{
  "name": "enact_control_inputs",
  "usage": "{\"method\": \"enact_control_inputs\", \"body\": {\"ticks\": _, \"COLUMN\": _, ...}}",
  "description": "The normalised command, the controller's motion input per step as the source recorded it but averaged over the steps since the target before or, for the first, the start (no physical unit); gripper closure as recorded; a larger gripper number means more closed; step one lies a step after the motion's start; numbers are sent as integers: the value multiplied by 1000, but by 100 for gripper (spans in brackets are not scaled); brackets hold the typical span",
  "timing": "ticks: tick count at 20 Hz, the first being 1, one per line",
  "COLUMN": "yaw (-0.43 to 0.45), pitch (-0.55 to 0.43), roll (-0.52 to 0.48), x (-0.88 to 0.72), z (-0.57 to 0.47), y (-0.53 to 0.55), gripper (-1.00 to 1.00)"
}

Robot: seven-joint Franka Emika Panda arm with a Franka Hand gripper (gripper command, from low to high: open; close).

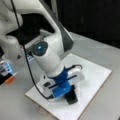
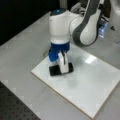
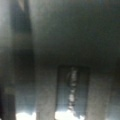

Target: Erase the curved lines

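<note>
- Wrist view: nearest the lens is a dark slab w/ pale marks [image 3: 72, 93], prob. the eraser top, long axis up-down in frame; rest too dim to read.
- Gripper [image 1: 70, 93] is low over the board [image 1: 97, 75], at the end nearer a front view's bottom-left; in a front view [image 2: 61, 67] it sits on the board's left part.
- Gripper is clamped on the eraser [image 2: 53, 70], a black block pressed flat on the board; its long axis runs about left-right in that view.
- Curve lines: not visible in any view. Board surface shows bare white around the eraser; ink may be under the block or already wiped, can't tell which.
- Step, my read: mid-wipe, eraser in contact. Next move calls for steady downward pressure and strokes kept inside the board edge.
- Board lies flat on the grey worktop [image 2: 22, 45].
</note>
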Motion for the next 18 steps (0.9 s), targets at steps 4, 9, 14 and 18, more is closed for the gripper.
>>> {"method": "enact_control_inputs", "body": {"ticks": 4, "yaw": -130, "pitch": 75, "roll": 216, "x": 640, "z": -548, "y": 38, "gripper": 100}}
{"method": "enact_control_inputs", "body": {"ticks": 9, "yaw": -134, "pitch": 118, "roll": 218, "x": 780, "z": -475, "y": -70, "gripper": 100}}
{"method": "enact_control_inputs", "body": {"ticks": 14, "yaw": -87, "pitch": 135, "roll": 234, "x": 846, "z": -427, "y": -123, "gripper": 100}}
{"method": "enact_control_inputs", "body": {"ticks": 18, "yaw": -70, "pitch": 158, "roll": 258, "x": 792, "z": -415, "y": -83, "gripper": 100}}
